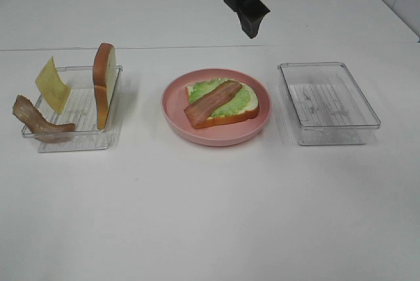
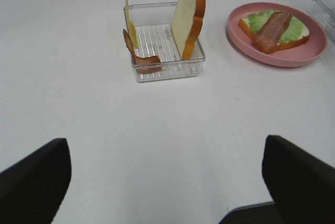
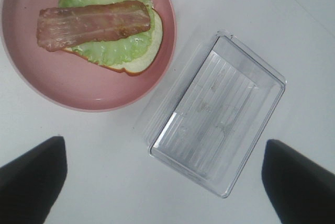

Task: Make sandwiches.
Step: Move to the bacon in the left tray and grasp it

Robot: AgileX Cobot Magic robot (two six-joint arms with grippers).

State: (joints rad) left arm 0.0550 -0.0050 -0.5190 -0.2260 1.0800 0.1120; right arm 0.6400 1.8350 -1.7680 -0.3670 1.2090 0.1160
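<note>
Sandwich [image 1: 220, 105], half-built: white bread slice [image 1: 231, 120], green lettuce leaf [image 1: 241, 100], reddish-brown bacon strip [image 1: 210, 102]. Flat on round pink plate [image 1: 216, 136], desk [image 1: 210, 222] centre, likely so both arms reach. Left clear plastic tray [image 1: 73, 143]: second bread slice [image 1: 104, 84] upright, yellow cheese square [image 1: 52, 84] leaning, second bacon strip [image 1: 39, 120] over rim. Edges exposed, likely for pinching. Left pincer [image 2: 163, 145], right pincer [image 3: 163, 144] wide, holding nothing. Count: bread two, bacon two, cheese one, lettuce one, trays two.

I see a white desk [image 1: 210, 215] carrying three items in a row, the right two close together. At the left stands a clear plastic tray [image 1: 82, 107]. In the middle sits a round pink plate [image 1: 216, 138]. At the right stands a second clear tray [image 1: 328, 104]. All rest flat.
</note>
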